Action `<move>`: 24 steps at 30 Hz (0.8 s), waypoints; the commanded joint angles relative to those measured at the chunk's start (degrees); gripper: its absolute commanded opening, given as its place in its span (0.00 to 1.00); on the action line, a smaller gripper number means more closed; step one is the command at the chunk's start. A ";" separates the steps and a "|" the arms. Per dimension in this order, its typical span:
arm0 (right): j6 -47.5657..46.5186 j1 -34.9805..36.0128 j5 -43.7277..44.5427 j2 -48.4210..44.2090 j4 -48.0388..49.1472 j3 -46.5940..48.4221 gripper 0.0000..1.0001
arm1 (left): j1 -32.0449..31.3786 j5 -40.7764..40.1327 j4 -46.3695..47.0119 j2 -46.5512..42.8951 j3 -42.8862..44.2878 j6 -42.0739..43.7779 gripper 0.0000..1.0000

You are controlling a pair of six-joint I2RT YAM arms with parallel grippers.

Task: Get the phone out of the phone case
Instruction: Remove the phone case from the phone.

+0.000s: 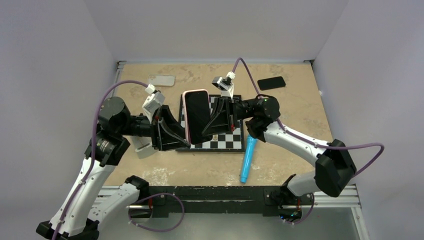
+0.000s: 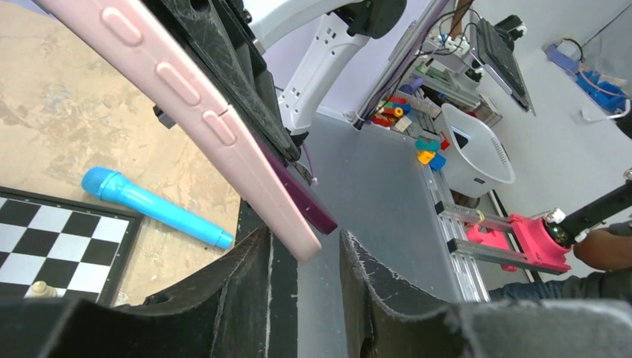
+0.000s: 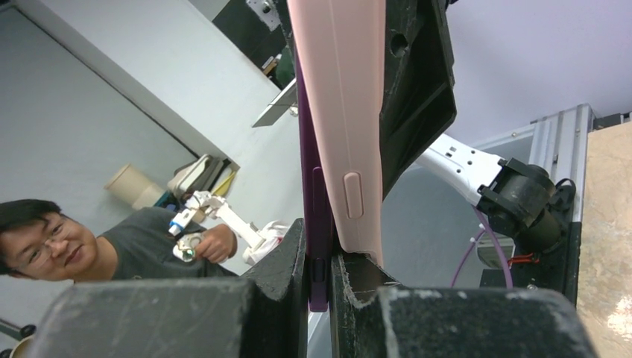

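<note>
A phone (image 1: 198,112) with a dark screen and purple body sits in a pink case (image 1: 186,125) and is held upright above the chessboard between both grippers. My right gripper (image 3: 319,253) is shut on the purple phone edge (image 3: 313,201), which stands apart from the pink case (image 3: 343,112) at that corner. It shows in the top view on the phone's right side (image 1: 212,125). My left gripper (image 2: 305,250) is open. The pink case's corner (image 2: 294,239) lies between its jaws against the left finger, with the purple phone (image 2: 302,198) behind. In the top view this gripper (image 1: 181,136) is at the phone's lower left.
A chessboard (image 1: 225,142) lies under the phone, also in the left wrist view (image 2: 52,246). A blue toy microphone lies right of the board. A black phone (image 1: 271,83) lies at the back right and a pale case (image 1: 162,80) at the back left.
</note>
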 commanded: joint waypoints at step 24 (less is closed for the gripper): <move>-15.84 1.07 4.52 -3.66 -15.95 4.63 0.00 | -0.97 -29.54 -6.93 0.23 4.56 0.20 0.12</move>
